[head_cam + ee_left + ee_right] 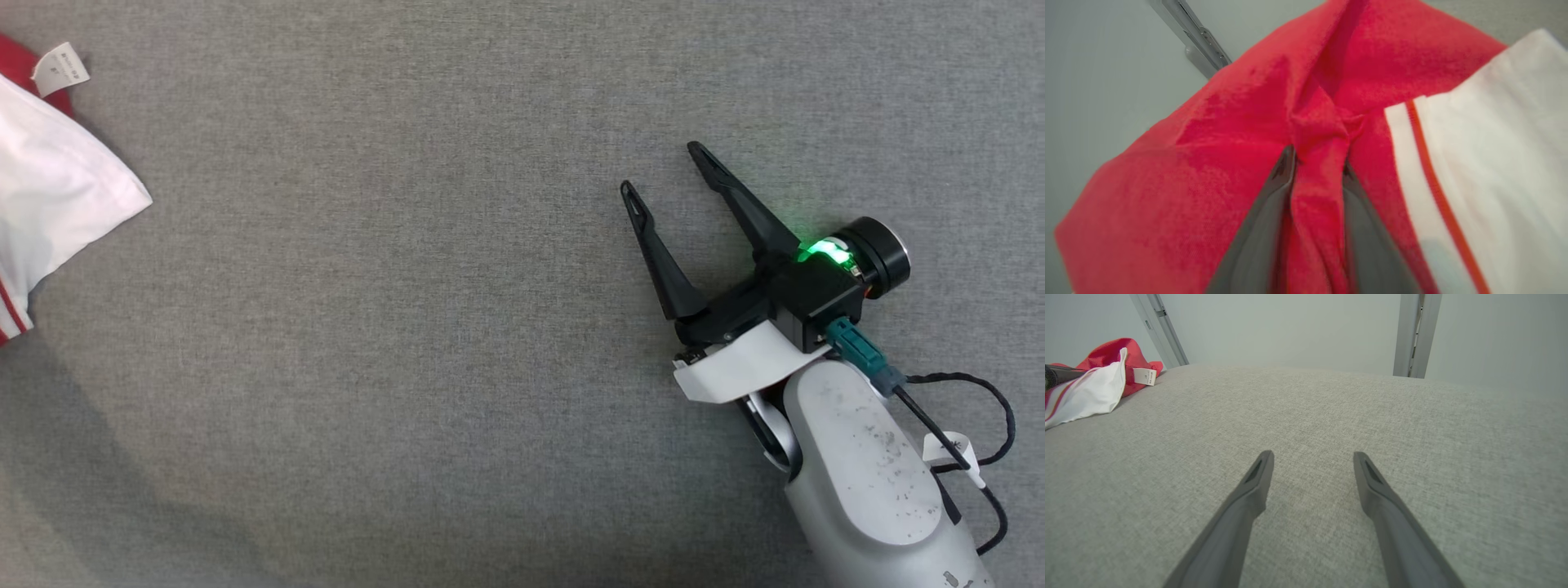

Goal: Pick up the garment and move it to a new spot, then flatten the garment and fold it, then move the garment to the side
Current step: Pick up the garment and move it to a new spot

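**Left gripper (1318,157) pinches a red-and-white garment (1208,171)**

In the left wrist view we see the garment up close. It is bright red cloth, joined on one side to a white panel edged with a thin red stripe. The left gripper has its two dark fingers pressed in on a bunched ridge of the red cloth — the fabric gathers into a tight pucker just past the tips.

In the head view the garment lies at the far left edge of the surface (408,367), partly cut off by the picture. The white part is uppermost with red beneath, and a small white label (60,69) sits at its upper corner.

The right gripper (660,167) is well apart from the garment, over at the right. Its jaws are spread wide with nothing between them, and a green light (820,249) glows at its base.

The surface is a flat, grey woven cloth. Beyond it we see a plain pale wall (1290,326) and two metal posts (1414,335).
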Robot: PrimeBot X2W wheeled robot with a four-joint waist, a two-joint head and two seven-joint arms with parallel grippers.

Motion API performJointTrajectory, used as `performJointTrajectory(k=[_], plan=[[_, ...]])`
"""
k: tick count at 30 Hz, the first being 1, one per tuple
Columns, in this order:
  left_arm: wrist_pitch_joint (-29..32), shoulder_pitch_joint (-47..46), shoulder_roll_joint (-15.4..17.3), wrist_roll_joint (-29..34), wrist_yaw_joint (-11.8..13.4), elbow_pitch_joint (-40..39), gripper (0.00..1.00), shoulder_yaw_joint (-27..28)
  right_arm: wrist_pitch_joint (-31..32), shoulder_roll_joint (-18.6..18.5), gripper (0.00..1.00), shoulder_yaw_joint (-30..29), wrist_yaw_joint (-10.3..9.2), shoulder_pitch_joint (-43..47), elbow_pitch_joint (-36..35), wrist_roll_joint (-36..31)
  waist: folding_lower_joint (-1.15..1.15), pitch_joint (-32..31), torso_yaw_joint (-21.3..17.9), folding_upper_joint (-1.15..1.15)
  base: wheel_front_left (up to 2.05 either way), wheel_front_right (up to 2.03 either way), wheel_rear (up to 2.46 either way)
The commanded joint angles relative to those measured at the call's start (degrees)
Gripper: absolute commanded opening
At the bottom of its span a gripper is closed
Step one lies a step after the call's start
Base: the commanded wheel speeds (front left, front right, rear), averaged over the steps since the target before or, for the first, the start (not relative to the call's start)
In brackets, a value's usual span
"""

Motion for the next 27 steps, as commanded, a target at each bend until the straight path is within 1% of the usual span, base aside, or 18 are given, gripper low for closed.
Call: performJointTrajectory(k=[1, 4, 8, 12, 15, 19, 23, 27], plan=[[-0.28, -0.98, 0.24, -0.08, -0.16, 0.35, 0.0, -0.32, 0.57, -1.79, 1.0, -1.31, -0.14, 3.11, 2.54, 0.47, -0.01, -0.62, -0.63, 0.0, 0.0, 0.0, 0.0], [-0.57, -2.15, 0.68, 0.57, -0.17, -1.33, 0.0, 0.1, 0.57, -1.6, 1.0, -1.81, -0.14, 3.98, 2.56, 0.79, -0.01, -2.6, -0.53, 0.0, 0.0, 0.0, 0.0], [-0.51, -1.53, 1.68, 3.84, -0.07, -7.9, 0.0, 3.23, 0.48, -1.29, 1.0, -2.06, -0.12, 4.98, 2.49, 1.37, -0.01, -6.04, -0.49, 0.0, 0.0, 0.0, 0.0], [-0.52, 0.15, 1.06, 7.64, -0.06, -15.93, 0.0, 7.23, 0.3, -1.16, 1.0, -2.39, -0.12, 6.31, 2.36, 2.39, -0.01, -9.89, -0.96, 0.0, 0.0, 0.0, 0.0], [-0.52, 1.4, -1.03, 10.72, -0.11, -22.95, 0.0, 9.83, 0.29, -1.1, 1.0, -2.61, -0.12, 8.03, 2.24, 3.5, -0.01, -13.11, -1.93, 0.0, 0.0, 0.0, 0.0], [-0.53, 2.88, -4.13, 11.01, -0.14, -30.2, 0.0, 10.02, 0.3, -1.1, 1.0, -2.58, -0.12, 9.61, 1.91, 4.43, -0.01, -15.52, -3.47, 0.0, 0.0, 0.0, 0.0], [-0.46, 4.38, -7.76, 10.4, -0.15, -37.43, 0.0, 7.86, 0.29, -1.1, 1.0, -2.36, -0.12, 10.83, 1.76, 5.16, -0.01, -17.48, -5.48, 0.0, 0.0, 0.0, 0.0], [-0.46, 6.29, -11.22, 9.4, -0.15, -42.48, 0.0, 3.8, 0.29, -1.09, 1.0, -2.21, -0.12, 12.04, 1.5, 5.99, -0.01, -19.21, -7.96, 0.0, 0.0, 0.0, 0.0]])
